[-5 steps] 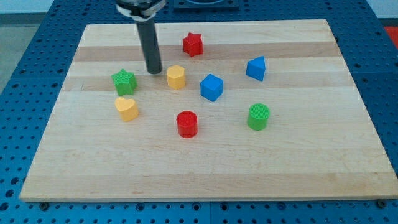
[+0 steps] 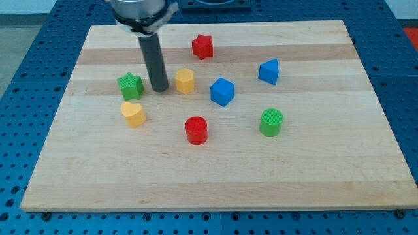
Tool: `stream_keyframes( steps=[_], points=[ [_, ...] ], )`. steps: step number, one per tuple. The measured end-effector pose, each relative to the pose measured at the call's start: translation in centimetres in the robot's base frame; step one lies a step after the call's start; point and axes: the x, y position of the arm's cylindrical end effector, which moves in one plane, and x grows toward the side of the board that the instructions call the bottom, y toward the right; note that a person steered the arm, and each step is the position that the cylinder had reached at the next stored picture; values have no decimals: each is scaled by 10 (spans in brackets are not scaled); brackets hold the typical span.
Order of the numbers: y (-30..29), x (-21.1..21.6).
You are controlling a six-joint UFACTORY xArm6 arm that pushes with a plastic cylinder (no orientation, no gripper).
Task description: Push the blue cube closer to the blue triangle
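Observation:
The blue cube (image 2: 222, 91) sits near the middle of the wooden board (image 2: 215, 176). The blue triangle (image 2: 268, 71) lies up and to the view's right of it, a short gap apart. My tip (image 2: 159, 89) rests on the board between the green star (image 2: 130, 85) and the yellow hexagon block (image 2: 185, 81), well to the view's left of the blue cube. The yellow hexagon stands between my tip and the blue cube.
A red star (image 2: 202, 46) lies near the view's top. A yellow heart-shaped block (image 2: 132, 113) is below the green star. A red cylinder (image 2: 196, 130) and a green cylinder (image 2: 271, 122) lie toward the view's bottom.
My tip has moved down the view a little, from above the yellow hexagon's level to between the green star and the yellow hexagon. No block has moved.

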Motion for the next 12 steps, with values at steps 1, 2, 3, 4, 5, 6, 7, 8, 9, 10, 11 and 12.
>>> stream_keyframes(
  steps=[1, 2, 3, 4, 5, 6, 7, 8, 9, 10, 11, 12],
  points=[
    [5, 2],
    [9, 16],
    [11, 17],
    [20, 18],
    [59, 18],
    [76, 18],
    [76, 18],
    [86, 18],
    [102, 14],
    [102, 3],
    [102, 2],
    [102, 11]
  ],
)
